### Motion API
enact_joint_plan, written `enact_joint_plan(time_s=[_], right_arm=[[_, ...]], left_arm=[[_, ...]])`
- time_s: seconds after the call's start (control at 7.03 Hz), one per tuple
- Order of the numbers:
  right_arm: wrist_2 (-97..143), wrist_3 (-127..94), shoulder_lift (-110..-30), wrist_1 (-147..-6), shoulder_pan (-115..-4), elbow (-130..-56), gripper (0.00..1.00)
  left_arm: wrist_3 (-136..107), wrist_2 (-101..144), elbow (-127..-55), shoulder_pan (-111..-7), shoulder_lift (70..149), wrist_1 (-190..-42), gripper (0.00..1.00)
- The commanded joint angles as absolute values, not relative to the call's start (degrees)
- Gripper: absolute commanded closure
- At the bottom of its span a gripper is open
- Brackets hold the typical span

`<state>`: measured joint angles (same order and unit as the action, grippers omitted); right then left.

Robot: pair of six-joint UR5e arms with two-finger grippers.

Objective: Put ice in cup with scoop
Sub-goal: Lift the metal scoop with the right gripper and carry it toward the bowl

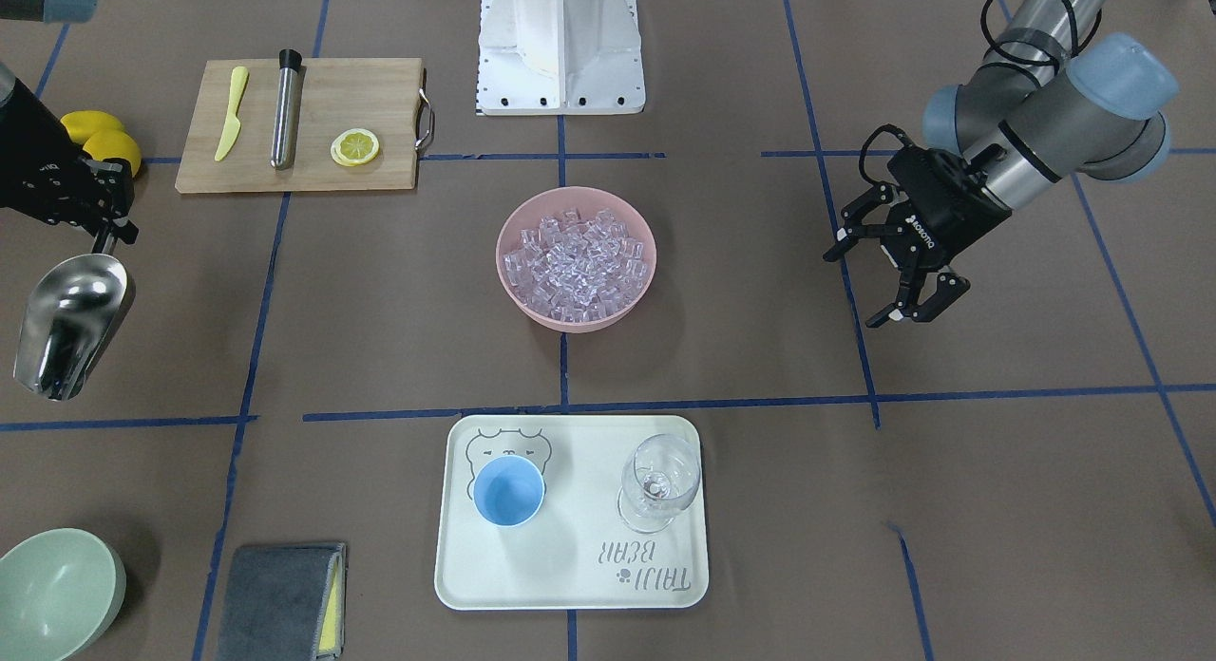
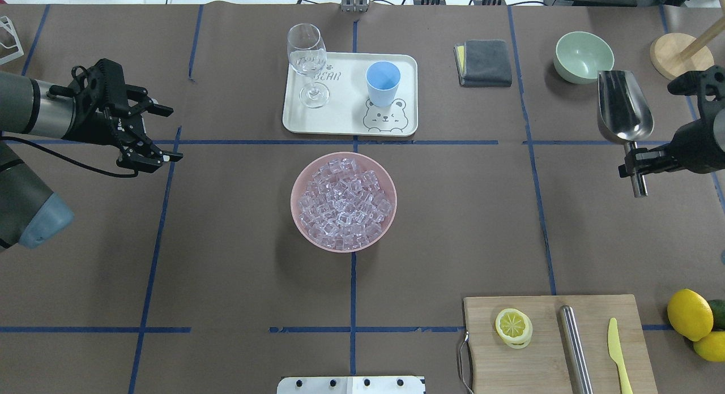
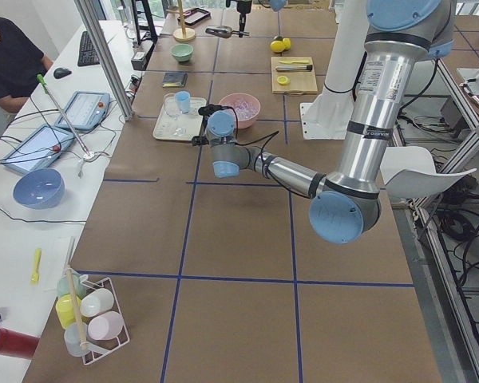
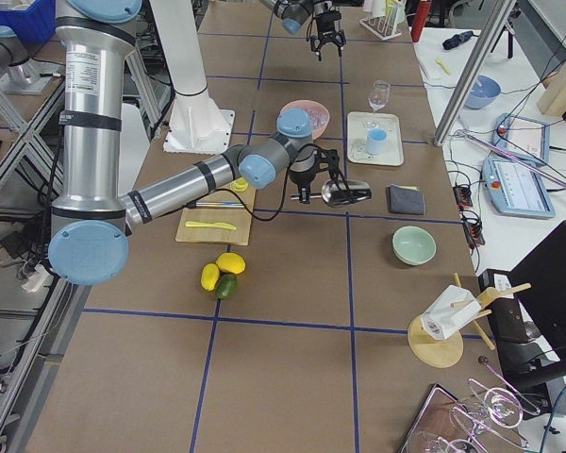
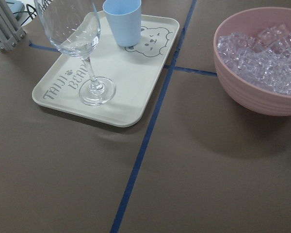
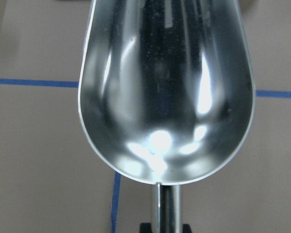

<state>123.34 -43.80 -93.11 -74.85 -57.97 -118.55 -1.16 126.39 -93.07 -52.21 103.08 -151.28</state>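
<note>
Ice [image 2: 344,204] lies heaped in the pink bowl [image 2: 294,197] at the centre of the desk [image 2: 238,258]. Cubes reach close to the bowl rim. The cup [image 2: 383,82] stands upright on the tray [image 2: 345,122], on the far side of the bowl from the robot base, with its mouth facing up. It stands just above the bear drawing printed on the tray. A wine glass [image 2: 308,60] stands upright on the same tray, apart from the cup.

The right pincer [image 2: 637,159] is clamped on the thin rod handle of the scoop [image 2: 623,108]. The scoop hangs above the desk on the robot's right side, well apart from the pink bowl and near the pale green bowl [image 2: 583,57]. Its trough points away from the robot base. In the right wrist view the trough interior shows only bare polished metal.

The left pincer [image 2: 167,132] hangs above the desk on the robot's left side with its fingers spread wide, gripping nothing. It is well apart from the tray and the pink bowl.
</note>
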Motion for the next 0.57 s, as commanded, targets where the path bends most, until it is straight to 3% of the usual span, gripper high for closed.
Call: enact_joint_plan(time_s=[0.0, 0.43], right_arm=[[119.6, -36.2, -87.0, -82.3, -58.9, -119.1, 1.00], [117.9, -19.9, -77.6, -91.4, -59.2, -118.3, 1.00]], left_arm=[[-2.3, 126.5, -93.5, -52.2, 103.4, -151.3, 0.00], [-4.7, 126.4, -93.3, -52.0, 103.6, -153.3, 0.00]])
